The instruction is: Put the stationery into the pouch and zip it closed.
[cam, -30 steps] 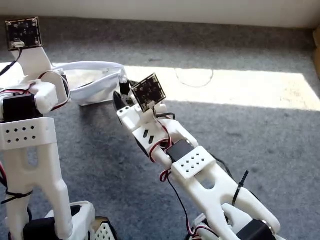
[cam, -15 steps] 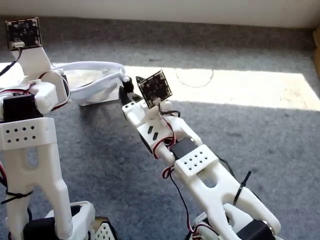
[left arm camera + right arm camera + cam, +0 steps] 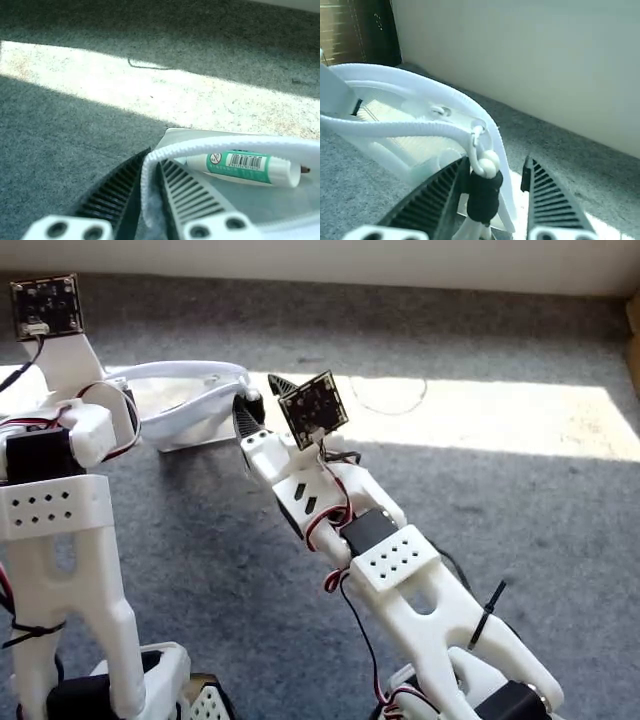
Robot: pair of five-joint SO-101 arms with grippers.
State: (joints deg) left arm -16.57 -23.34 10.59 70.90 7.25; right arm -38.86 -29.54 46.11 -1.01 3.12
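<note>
A white see-through pouch (image 3: pixel 190 405) lies on the grey carpet at the far left, its mouth open. My left gripper (image 3: pixel 152 162) is shut on the pouch's zip rim (image 3: pixel 210 146). Inside the pouch lies a white glue stick with a teal label (image 3: pixel 245 167). My right gripper (image 3: pixel 262 402) stands open at the pouch's right end. In the right wrist view the zip pull (image 3: pixel 484 165), a white bead on a black tab, hangs between the right gripper's (image 3: pixel 495 162) fingers, close against one finger (image 3: pixel 445 192). The pouch rim (image 3: pixel 410 100) curves away beyond it.
A bright band of sunlight (image 3: pixel 480 415) crosses the grey carpet. A thin wire loop (image 3: pixel 390 395) lies in it, right of the right gripper. A pale wall (image 3: pixel 545 60) runs along the back. Open carpet (image 3: pixel 520 510) spreads to the right.
My right gripper has moved up and away from the arm's base, along the pouch's right end. The left arm and the pouch have stayed where they were.
</note>
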